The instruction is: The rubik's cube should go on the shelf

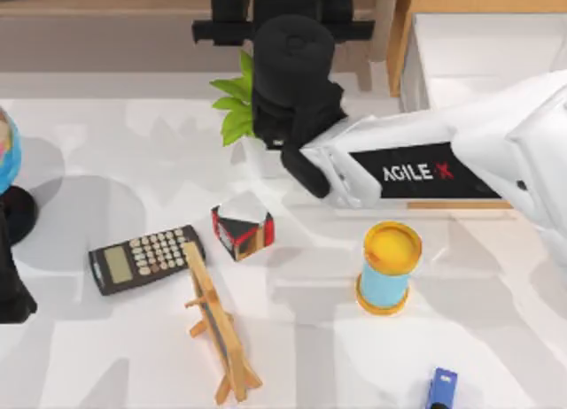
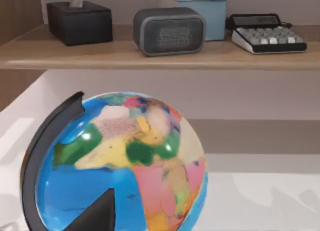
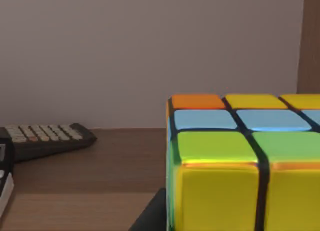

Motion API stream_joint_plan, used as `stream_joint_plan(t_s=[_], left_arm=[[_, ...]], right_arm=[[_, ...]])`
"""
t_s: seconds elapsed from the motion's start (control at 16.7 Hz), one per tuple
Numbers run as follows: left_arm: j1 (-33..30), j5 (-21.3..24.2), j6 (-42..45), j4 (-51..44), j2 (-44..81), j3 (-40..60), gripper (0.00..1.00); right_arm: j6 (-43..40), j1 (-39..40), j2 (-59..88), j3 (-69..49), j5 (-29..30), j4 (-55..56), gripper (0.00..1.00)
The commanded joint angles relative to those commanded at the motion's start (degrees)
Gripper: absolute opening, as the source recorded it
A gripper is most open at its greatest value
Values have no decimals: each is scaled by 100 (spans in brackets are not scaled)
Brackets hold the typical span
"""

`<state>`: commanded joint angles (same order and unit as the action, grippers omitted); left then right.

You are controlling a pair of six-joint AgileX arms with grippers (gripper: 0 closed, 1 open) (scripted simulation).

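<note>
- Right arm (image 1: 425, 165) reaches over the surface (image 1: 319, 338) toward the shelf (image 1: 106, 2) at the back; its wrist end (image 1: 292, 73) sits at the shelf's front edge, by the plant (image 1: 235, 108).
- Right wrist view: rubik's cube (image 3: 240, 166) close up, over the shelf board (image 3: 100, 161), near a calculator (image 3: 45, 138) lying on the shelf.
- Right claw: can't tell how far open, or whether it has hold of the cube.
- Judged: carry approx done; release + retreat left. Can't tell if cube rests on board.
- Left arm parked beside the globe (image 2: 125, 166), well apart from the shelf.
</note>
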<state>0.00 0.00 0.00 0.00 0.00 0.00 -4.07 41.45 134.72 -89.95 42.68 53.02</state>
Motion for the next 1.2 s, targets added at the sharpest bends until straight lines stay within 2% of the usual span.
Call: stream_joint_plan(t_s=[0.42,0.72,1.2], left_arm=[[0,0,0,0,0,0,100],[0,0,0,0,0,0,100],[0,0,0,0,0,0,100]], right_arm=[[19,-443,857,-1591,-407,-843,0],[12,-521,928,-1725,-430,-912,0],[12,-521,928,-1725,-430,-912,60]])
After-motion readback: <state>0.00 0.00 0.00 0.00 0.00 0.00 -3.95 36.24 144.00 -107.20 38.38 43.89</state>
